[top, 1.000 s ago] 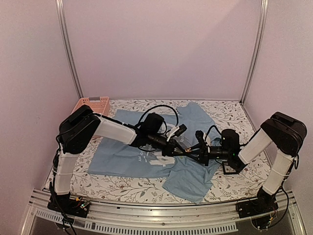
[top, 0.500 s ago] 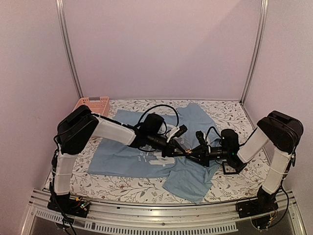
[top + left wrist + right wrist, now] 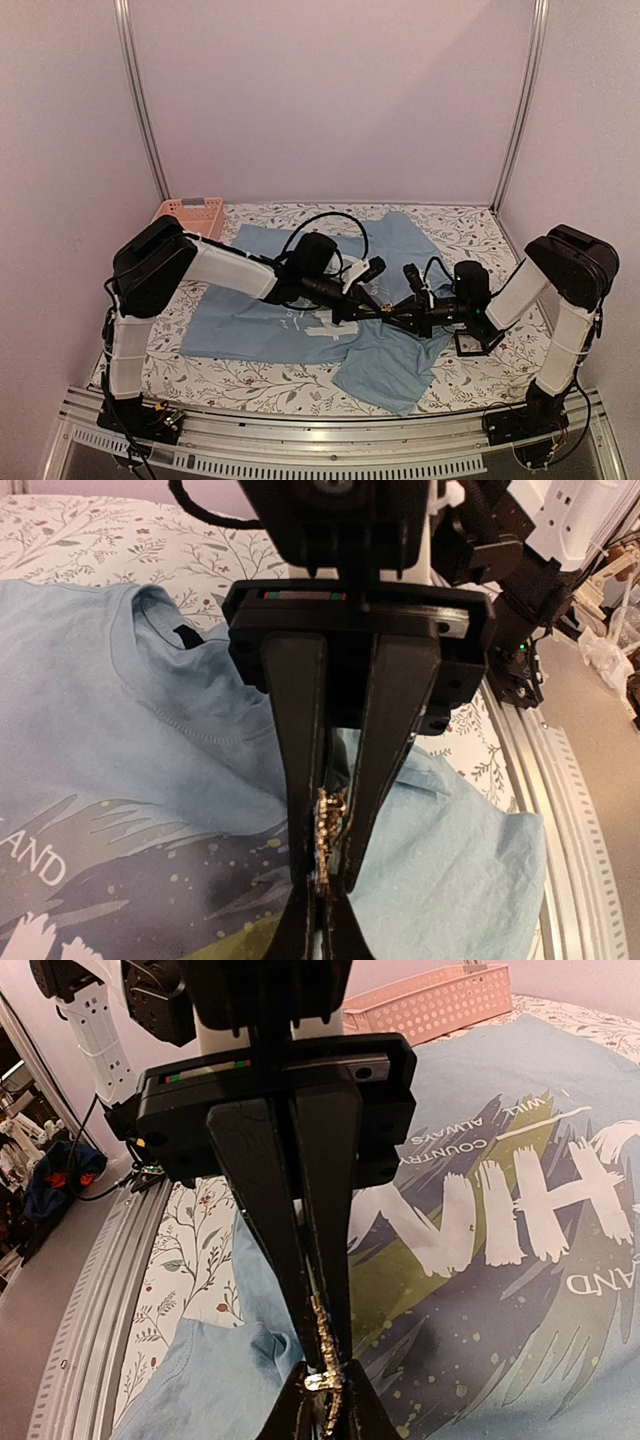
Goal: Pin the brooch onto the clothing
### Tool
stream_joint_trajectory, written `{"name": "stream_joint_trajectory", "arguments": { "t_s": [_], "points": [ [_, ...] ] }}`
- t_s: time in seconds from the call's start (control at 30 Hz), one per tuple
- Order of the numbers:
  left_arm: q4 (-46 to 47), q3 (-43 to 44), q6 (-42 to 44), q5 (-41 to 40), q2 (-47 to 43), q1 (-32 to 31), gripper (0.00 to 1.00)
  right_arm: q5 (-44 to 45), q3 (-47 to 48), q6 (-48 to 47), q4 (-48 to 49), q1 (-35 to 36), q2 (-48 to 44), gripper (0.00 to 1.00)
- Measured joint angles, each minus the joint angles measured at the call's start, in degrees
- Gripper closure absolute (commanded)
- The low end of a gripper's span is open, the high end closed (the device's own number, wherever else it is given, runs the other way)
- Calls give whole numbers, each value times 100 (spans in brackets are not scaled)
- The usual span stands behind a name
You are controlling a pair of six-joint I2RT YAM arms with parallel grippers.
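Observation:
The light blue clothing (image 3: 245,325) lies spread on the table, its near right part crumpled; its chest print shows in the left wrist view (image 3: 120,850) and the right wrist view (image 3: 520,1220). Above the print my two grippers meet tip to tip. The left gripper (image 3: 376,306) (image 3: 326,875) is shut on the tiny gold glittery brooch (image 3: 328,830), which stands edge-on between its fingers. The right gripper (image 3: 393,312) (image 3: 326,1360) comes from the opposite side, and its jaws are closed narrowly on the same brooch (image 3: 324,1338). In the top view the brooch is a small speck at the meeting point (image 3: 384,308).
A pink plastic basket (image 3: 190,212) stands at the back left corner. A small black open-frame box (image 3: 478,342) sits on the floral tablecloth (image 3: 470,235) under the right wrist. Metal posts rise at both back corners, and a rail (image 3: 330,440) runs along the near edge.
The right gripper's jaws have narrowed onto the brooch. Both arms have shifted only slightly; the left gripper has stayed shut on the brooch.

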Motion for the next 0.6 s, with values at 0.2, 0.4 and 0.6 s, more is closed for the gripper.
{"name": "stream_joint_trajectory", "arguments": {
  "t_s": [0.2, 0.4, 0.6],
  "points": [
    [24, 0, 48, -17, -2, 0, 100, -98, 33, 247, -22, -42, 0, 90],
    [24, 0, 114, -61, -2, -11, 100, -151, 55, 345, -66, -63, 0, 92],
    [15, -22, 238, -170, -90, -17, 100, -297, 175, 490, -131, -116, 2, 94]
  ]
}}
